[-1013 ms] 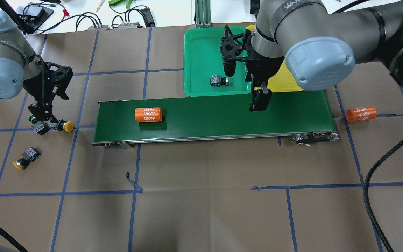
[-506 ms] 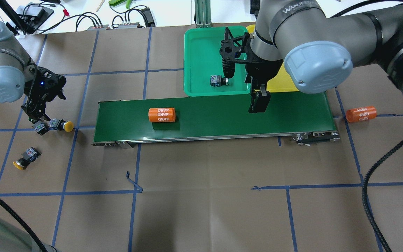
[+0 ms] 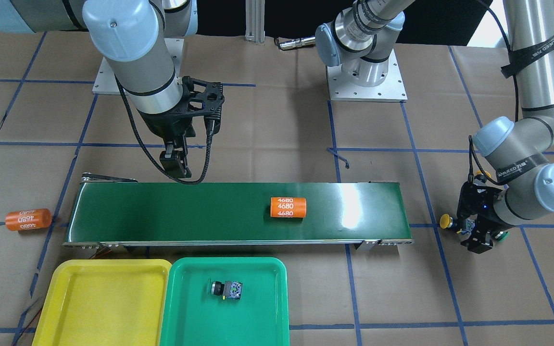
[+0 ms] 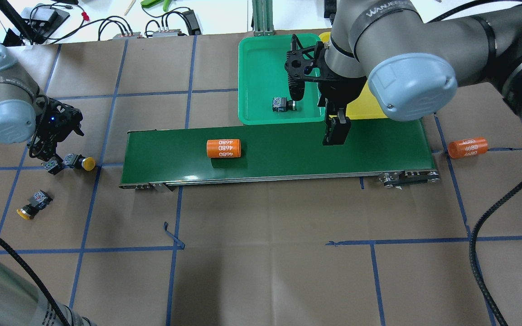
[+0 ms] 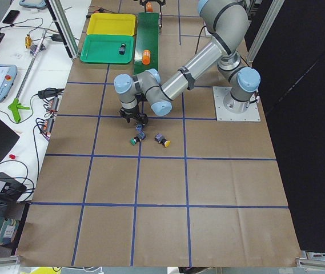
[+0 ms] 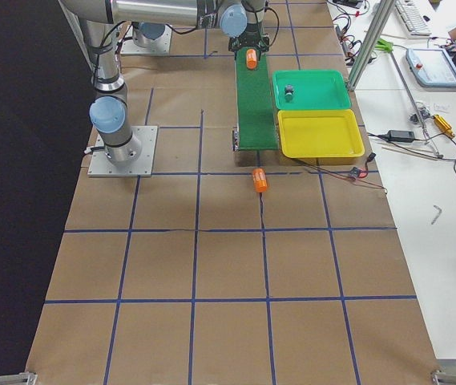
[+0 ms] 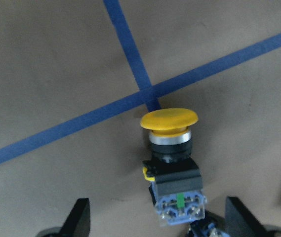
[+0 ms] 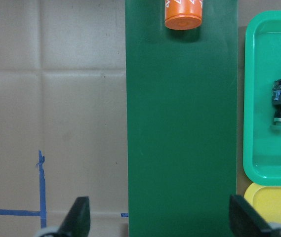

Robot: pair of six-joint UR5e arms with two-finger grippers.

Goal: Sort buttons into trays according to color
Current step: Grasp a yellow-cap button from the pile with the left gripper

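Papered table [image 4: 261, 271], left claw [image 7: 157, 210] spread wide astride yellow button [image 7: 172, 163]

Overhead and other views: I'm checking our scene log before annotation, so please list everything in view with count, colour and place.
Table: brown paper, blue tape grid.
Conveyor belt: one, dark green, mid-table.
Trays: two, green tray and yellow tray, side by side past the belt; the yellow holds nothing.
Buttons: four; one in the green tray; one yellow-capped and one green-capped at the left gripper; one yellow-capped loose nearer the robot.
Orange cylinders: two; one on the belt, one on the table off its right end.
Grippers: two, black, both open; left over the buttons, right gripper above the belt.
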